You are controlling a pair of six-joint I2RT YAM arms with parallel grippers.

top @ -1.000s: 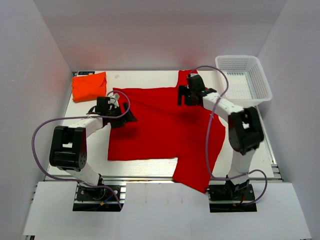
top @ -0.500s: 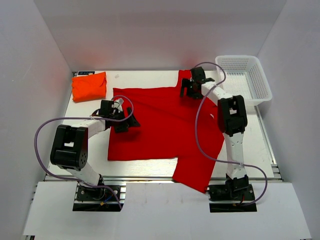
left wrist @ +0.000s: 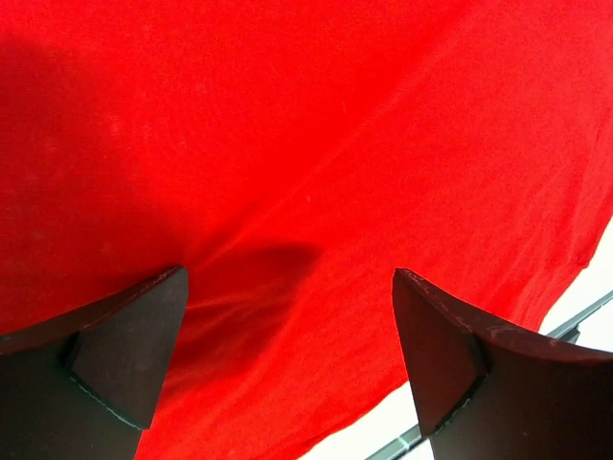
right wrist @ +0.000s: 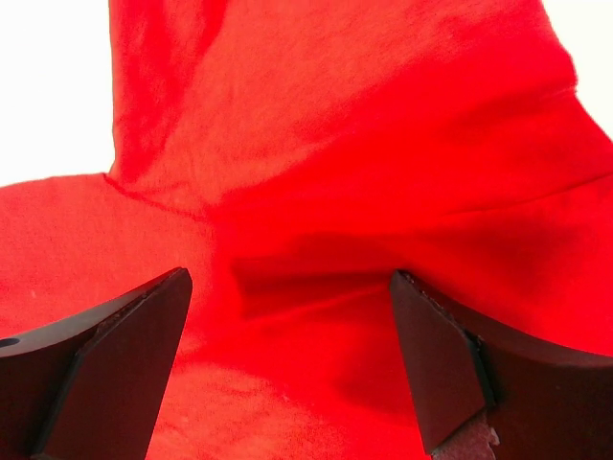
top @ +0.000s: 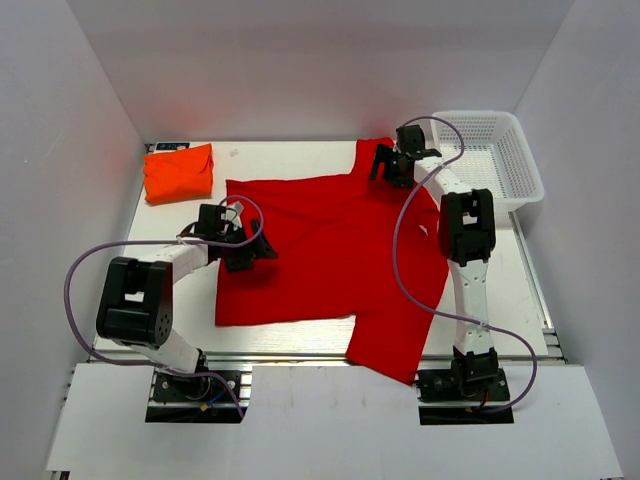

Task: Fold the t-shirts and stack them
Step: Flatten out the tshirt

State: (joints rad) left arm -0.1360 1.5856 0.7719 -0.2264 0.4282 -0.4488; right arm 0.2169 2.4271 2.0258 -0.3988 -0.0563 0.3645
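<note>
A bright red t-shirt (top: 330,250) lies spread on the white table, with one corner hanging over the near edge. An orange t-shirt (top: 178,172) sits folded at the far left corner. My left gripper (top: 258,250) is open just above the red shirt's left side. In the left wrist view my left gripper (left wrist: 289,278) has mostly red cloth (left wrist: 306,144) under its spread fingers. My right gripper (top: 382,165) is open over the shirt's far right corner. In the right wrist view my right gripper (right wrist: 287,278) hovers over a creased fold of the red shirt (right wrist: 364,144).
A white mesh basket (top: 500,115) stands at the far right corner, close to the right arm. White walls enclose the table (top: 520,290) on three sides. Purple cables loop from both arms.
The right arm has stretched toward the back, carrying its gripper to the shirt's far right corner. The left gripper has slid a little toward the near side over the cloth. Both stay open.
</note>
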